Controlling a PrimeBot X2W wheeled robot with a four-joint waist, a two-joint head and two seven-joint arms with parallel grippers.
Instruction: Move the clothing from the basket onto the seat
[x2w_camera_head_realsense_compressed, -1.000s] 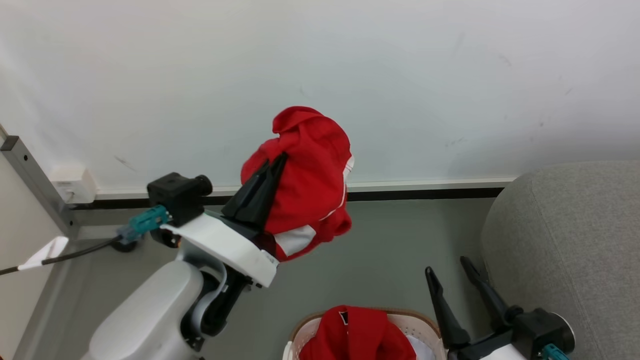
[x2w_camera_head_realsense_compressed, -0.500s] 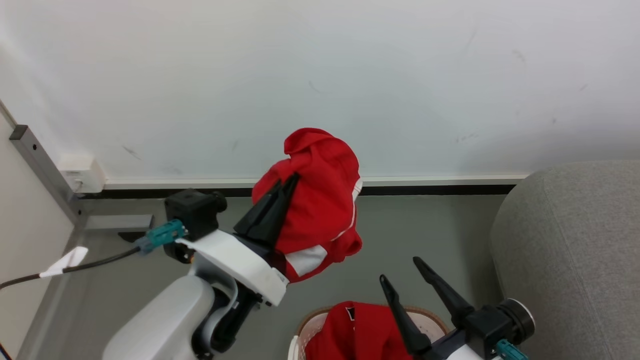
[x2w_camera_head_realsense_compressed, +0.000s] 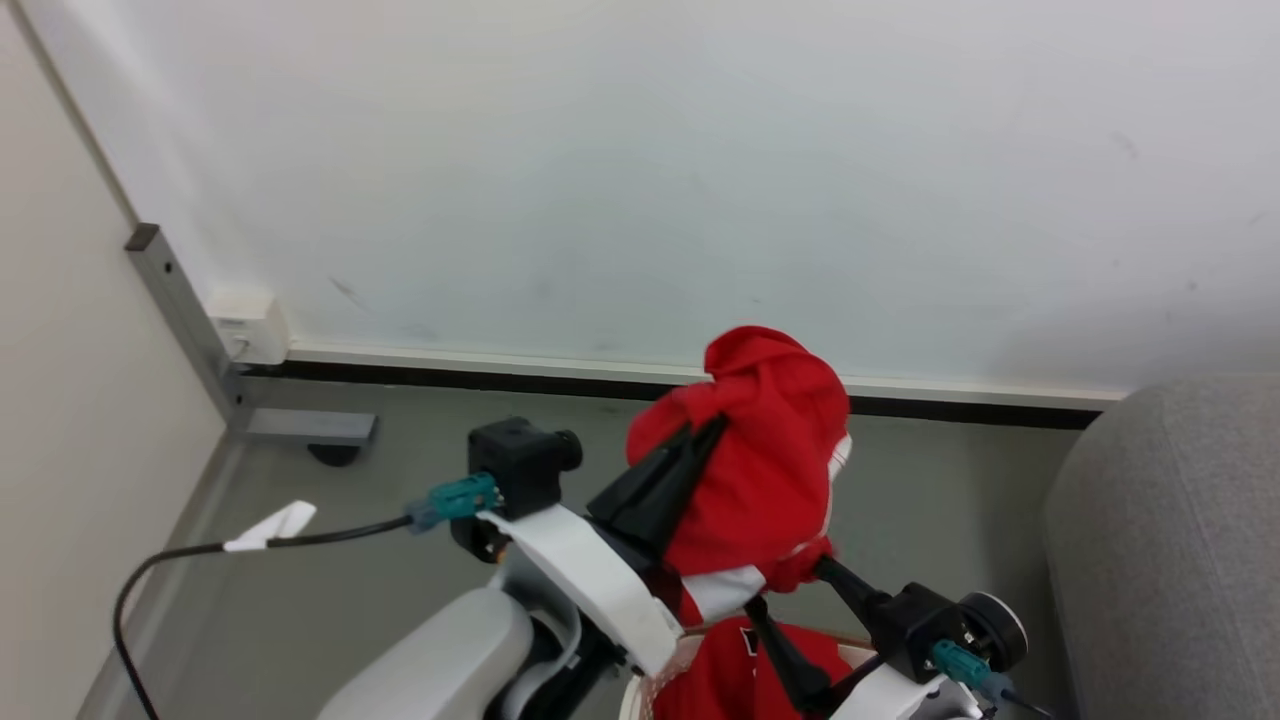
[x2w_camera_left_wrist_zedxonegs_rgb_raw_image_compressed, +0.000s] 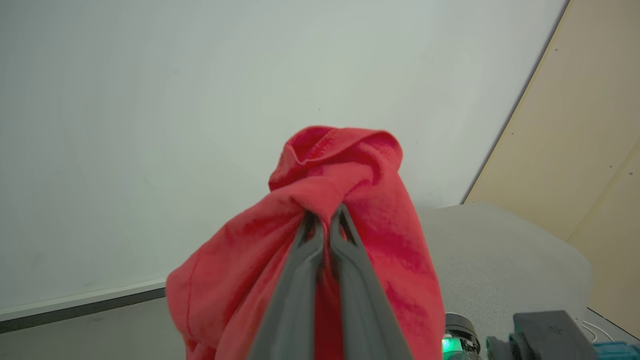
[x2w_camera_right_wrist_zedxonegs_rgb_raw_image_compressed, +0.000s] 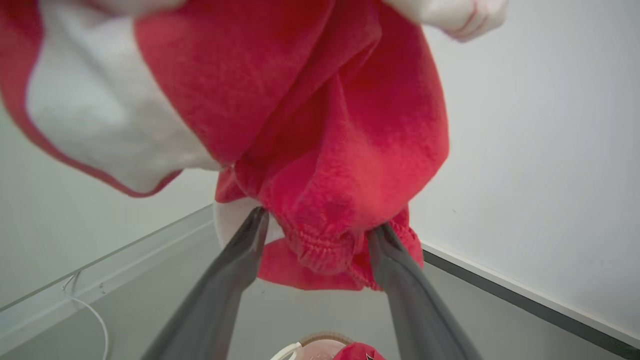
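**A:** What room is there around the load?

**B:** The white wall (x2w_camera_head_realsense_compressed: 640, 180) runs across the back, with a dark baseboard (x2w_camera_head_realsense_compressed: 480, 372) at its foot. Grey floor (x2w_camera_head_realsense_compressed: 330, 610) lies open to the left, crossed by a black cable (x2w_camera_head_realsense_compressed: 350, 529). A grey metal post (x2w_camera_head_realsense_compressed: 180, 313) and a beige panel (x2w_camera_head_realsense_compressed: 60, 420) close off the far left. The seat (x2w_camera_head_realsense_compressed: 1170, 540) stands at the right. Its rounded edge is near the right arm and well apart from the hanging cloth.

**A:** And the basket?

**B:** The basket (x2w_camera_right_wrist_zedxonegs_rgb_raw_image_compressed: 315, 341) sits low in the head view, directly under the hanging cloth. A second red garment (x2w_camera_head_realsense_compressed: 715, 670) is heaped inside it.

**A:** How is the left end effector set?

**B:** The left end effector (x2w_camera_left_wrist_zedxonegs_rgb_raw_image_compressed: 324, 216) points about level with its fingers drawn almost together, pinching a fold of the red garment (x2w_camera_head_realsense_compressed: 775, 470). That garment hangs in the air above the basket and drapes down both sides of the fingers. A white panel shows at its lower edge.

**A:** And the right one?

**B:** The right end effector (x2w_camera_right_wrist_zedxonegs_rgb_raw_image_compressed: 320, 220) reaches up from below with its fingers spread wide. The garment's gathered red hem hangs between the two fingertips (x2w_camera_right_wrist_zedxonegs_rgb_raw_image_compressed: 247, 240), and both tips meet the fabric. I cannot tell whether they press on it.
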